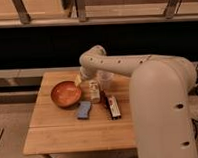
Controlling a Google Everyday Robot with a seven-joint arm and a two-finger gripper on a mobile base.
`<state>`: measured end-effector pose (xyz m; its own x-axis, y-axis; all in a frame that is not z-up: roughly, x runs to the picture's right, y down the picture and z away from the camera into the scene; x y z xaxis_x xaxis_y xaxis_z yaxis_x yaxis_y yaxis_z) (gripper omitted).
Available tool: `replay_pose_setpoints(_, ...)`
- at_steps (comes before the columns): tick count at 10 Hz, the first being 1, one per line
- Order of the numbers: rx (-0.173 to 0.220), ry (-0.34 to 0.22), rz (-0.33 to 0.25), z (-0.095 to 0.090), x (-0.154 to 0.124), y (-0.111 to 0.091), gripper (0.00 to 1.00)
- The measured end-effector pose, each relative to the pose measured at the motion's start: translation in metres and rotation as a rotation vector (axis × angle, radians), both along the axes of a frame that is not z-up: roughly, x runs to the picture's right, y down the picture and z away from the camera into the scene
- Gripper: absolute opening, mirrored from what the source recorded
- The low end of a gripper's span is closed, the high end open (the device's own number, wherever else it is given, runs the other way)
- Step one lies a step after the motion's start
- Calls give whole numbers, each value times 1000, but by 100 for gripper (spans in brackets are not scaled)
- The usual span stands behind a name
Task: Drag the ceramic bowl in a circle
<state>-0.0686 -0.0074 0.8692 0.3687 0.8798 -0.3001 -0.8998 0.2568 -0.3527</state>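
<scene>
One white robot body [162, 115] fills the right side, and its single arm [137, 65] reaches left across the back of the bench, bends at a rounded joint and turns downward. One wooden bench [50, 138] carries five small things. One ceramic bowl [65, 93], orange-red and glossy, sits upright on the left half of the bench, left of all the others and touching none of them. One dark flat packet [112, 106] lies lengthwise right of centre; it bears red and pale markings, but no word on it can be read. One blue flat pad [84, 110] lies just in front of the bowl's right edge. One clear cup [106, 79] stands upright near the back, under the arm. One small pale bottle [94, 91] stands between bowl and packet, its label unreadable. The one tool [84, 76] hangs from the bent wrist just behind the bowl's right rim, pointing down, its fingers spread apart and gripping nothing
</scene>
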Motion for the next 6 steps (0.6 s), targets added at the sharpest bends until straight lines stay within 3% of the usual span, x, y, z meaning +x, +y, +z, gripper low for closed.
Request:
replay_pose_setpoints(2,-11,53,-8,-5,10,4,65)
replay_pose_setpoints(3,-28,55,-25,-3,2,11,65)
replay_pose_setpoints(6,-114,1,-68,20,-33,42,65)
